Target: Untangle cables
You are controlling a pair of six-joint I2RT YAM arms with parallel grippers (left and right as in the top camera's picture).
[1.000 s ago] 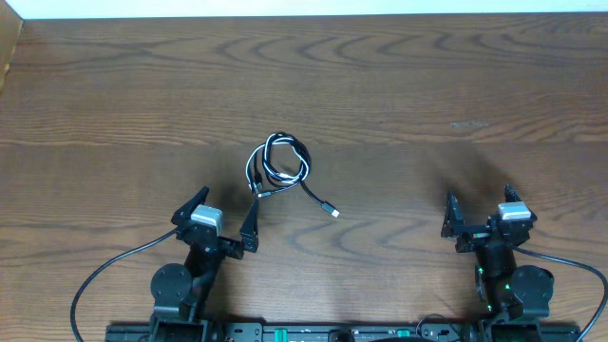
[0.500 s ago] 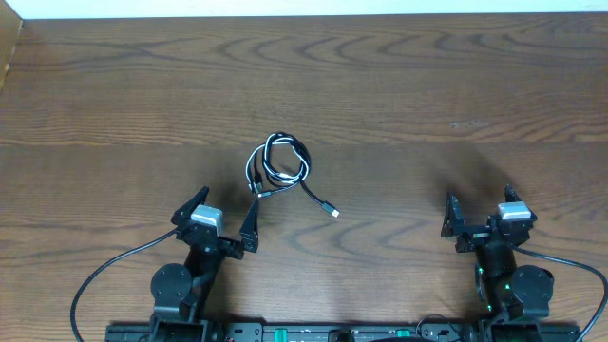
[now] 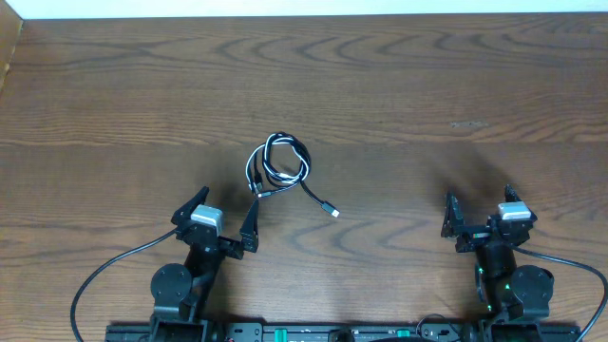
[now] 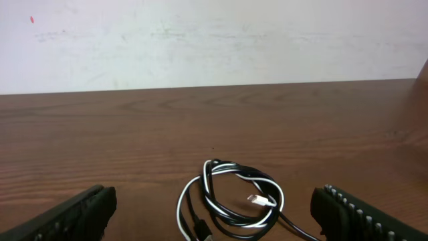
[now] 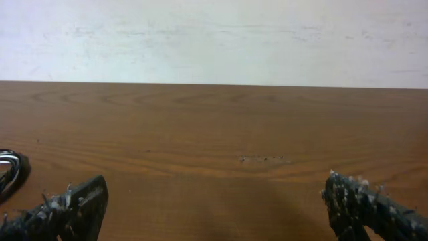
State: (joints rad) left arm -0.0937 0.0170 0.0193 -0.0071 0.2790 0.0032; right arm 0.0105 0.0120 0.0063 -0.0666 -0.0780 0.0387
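Note:
A black cable [image 3: 306,190] and a white cable [image 3: 253,168] lie coiled and twisted together on the wooden table, near the middle. The black one trails right to a small plug [image 3: 333,212]. In the left wrist view the black cable [image 4: 231,217] and white cable [image 4: 182,204] sit between the fingers, with a white plug [image 4: 261,199] inside the loop. My left gripper [image 3: 220,218] is open, just in front of the tangle. My right gripper [image 3: 477,217] is open and empty, far right of the cables. The coil's edge [image 5: 12,171] shows at the left of the right wrist view.
The wooden table [image 3: 427,95] stretches back to a white wall [image 4: 214,40]. A small scuff mark [image 3: 468,124] is on the wood at the right. Thick black arm wires [image 3: 104,271] run along the near edge by the arm bases.

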